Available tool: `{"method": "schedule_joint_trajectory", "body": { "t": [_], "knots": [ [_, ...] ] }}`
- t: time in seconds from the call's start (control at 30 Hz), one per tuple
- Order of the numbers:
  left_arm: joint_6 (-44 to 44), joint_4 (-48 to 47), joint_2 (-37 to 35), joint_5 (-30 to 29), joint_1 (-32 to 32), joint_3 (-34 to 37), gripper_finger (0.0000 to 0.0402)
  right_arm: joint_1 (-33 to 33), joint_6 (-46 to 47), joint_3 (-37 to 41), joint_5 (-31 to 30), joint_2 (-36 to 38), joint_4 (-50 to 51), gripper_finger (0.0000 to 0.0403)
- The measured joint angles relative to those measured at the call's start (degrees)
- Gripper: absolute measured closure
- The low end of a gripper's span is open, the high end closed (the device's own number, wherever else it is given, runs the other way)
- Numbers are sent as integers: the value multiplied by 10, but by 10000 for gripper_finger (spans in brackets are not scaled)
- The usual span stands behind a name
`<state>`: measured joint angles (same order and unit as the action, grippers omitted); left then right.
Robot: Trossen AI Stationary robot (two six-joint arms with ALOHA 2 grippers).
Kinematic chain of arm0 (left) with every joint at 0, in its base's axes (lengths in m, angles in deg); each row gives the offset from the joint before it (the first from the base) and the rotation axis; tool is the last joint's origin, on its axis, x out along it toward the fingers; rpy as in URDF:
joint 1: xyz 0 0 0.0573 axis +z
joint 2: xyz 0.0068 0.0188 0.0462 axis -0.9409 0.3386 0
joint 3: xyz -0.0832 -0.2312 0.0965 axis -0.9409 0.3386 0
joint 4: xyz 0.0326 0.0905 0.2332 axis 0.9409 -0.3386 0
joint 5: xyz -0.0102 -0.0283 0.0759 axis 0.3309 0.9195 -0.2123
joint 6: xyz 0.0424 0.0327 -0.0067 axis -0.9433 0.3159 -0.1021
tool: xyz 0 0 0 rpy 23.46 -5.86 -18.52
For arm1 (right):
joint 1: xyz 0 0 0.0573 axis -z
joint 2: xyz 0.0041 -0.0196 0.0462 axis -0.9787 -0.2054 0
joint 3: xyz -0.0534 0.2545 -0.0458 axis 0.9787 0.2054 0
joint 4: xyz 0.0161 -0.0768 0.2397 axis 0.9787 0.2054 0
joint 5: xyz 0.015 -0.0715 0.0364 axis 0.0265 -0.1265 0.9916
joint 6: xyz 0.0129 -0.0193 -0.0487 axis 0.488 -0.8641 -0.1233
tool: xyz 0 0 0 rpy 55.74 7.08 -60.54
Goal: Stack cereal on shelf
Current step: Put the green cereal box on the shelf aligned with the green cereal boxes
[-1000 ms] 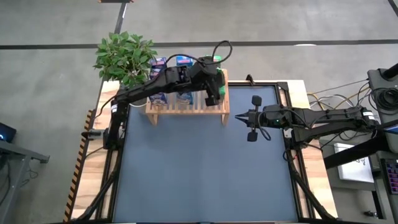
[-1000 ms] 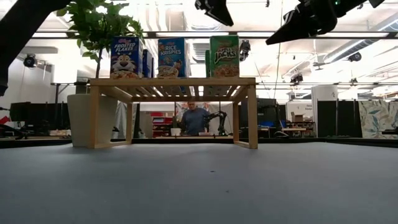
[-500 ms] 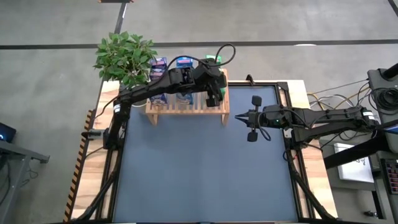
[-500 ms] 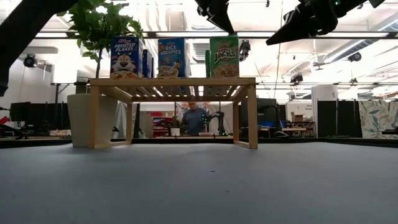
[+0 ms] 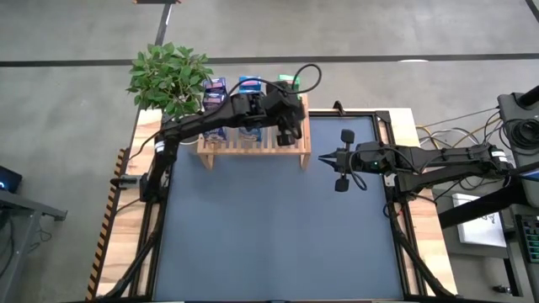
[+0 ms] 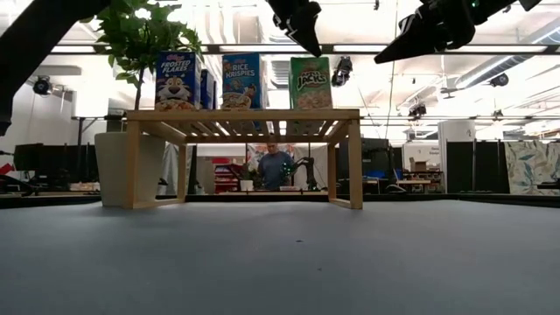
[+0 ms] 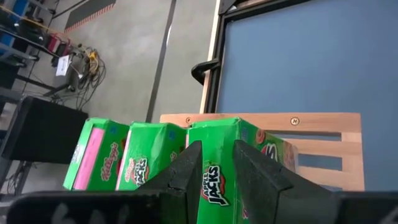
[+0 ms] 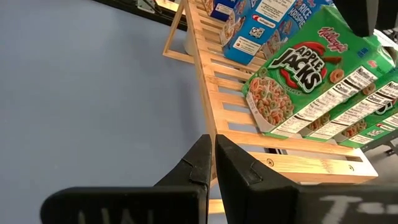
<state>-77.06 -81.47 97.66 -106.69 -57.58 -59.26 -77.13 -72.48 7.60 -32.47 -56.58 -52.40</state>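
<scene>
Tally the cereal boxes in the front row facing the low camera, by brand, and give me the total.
Frosted Flakes box, blue: 1
Rice Krispies box, blue: 1
Apple Jacks box, green: 1
Total in the front row: 3. More boxes stand behind these, and the low view hides most of them.

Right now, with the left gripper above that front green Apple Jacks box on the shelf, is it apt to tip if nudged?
Probably. The Apple Jacks box stands tall and thin on the slatted shelf, so a push from the left gripper could topple it. It looks like light cardboard that would likely slide easily.
</scene>
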Motion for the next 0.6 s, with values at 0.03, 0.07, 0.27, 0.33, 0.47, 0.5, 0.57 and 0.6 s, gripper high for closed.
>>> {"method": "schedule_joint_trajectory", "body": {
  "t": [0.03,0.07,0.27,0.33,0.47,0.5,0.57,0.6],
  "knots": [
    [0,-3,-1,0,-1,0,324,0,0,0,0,0,0,390],
    [0,-3,-2,0,-1,0,324,0,0,0,0,0,0,390],
    [0,-5,-2,1,-7,0,324,0,0,0,0,0,0,390],
    [0,-6,-2,1,-9,-3,324,0,0,0,0,0,0,390],
    [-8,-4,-4,1,-15,-3,324,0,0,0,0,0,0,390],
    [-8,-4,-6,1,-16,-3,324,0,0,0,0,0,0,390],
    [-8,-4,-10,1,-16,-3,324,0,0,0,0,0,0,390],
    [-7,-4,-13,1,-16,-3,324,0,0,0,0,0,0,390]
  ]
}}
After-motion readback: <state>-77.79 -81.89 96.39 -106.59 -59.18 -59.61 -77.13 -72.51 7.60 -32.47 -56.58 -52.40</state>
